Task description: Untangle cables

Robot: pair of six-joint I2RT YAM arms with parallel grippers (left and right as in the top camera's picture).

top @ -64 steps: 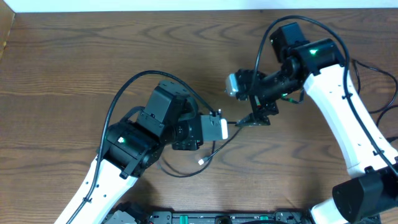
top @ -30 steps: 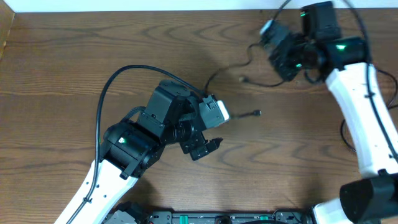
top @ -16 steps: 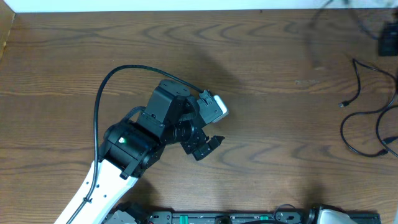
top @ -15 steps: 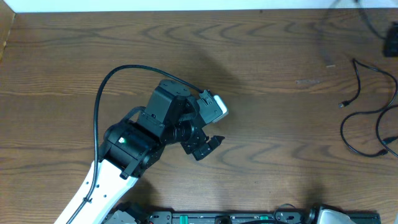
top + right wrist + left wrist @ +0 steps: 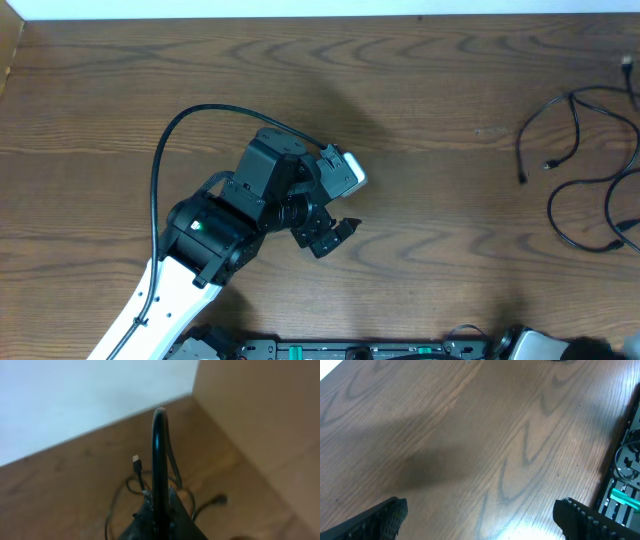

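Overhead view: the cables lie in loose open loops at the far right edge of the table, and one strand runs out of the picture at the far right corner; the right arm's hand is not seen from here. The left gripper hangs spread over bare wood in the middle, well apart from the cords, with nothing between its jaws. Its own thick supply cable arches on the left side and is not part of the job. A black rail sits along the near edge. Left wrist view: only wood grain under the two wide-apart fingers, so this arm has a long way to reach, I think. Right wrist view: the right gripper looks pressed together on a cord, which rises as a thin black arc above the tips, while below it other loops and a small plug rest on the wood. To do this step well, I would let go of the pinched strand now, so that the plugs do not catch in the loops. A beige panel stands just beside on the right and a white wall behind, which limits the room for pulling
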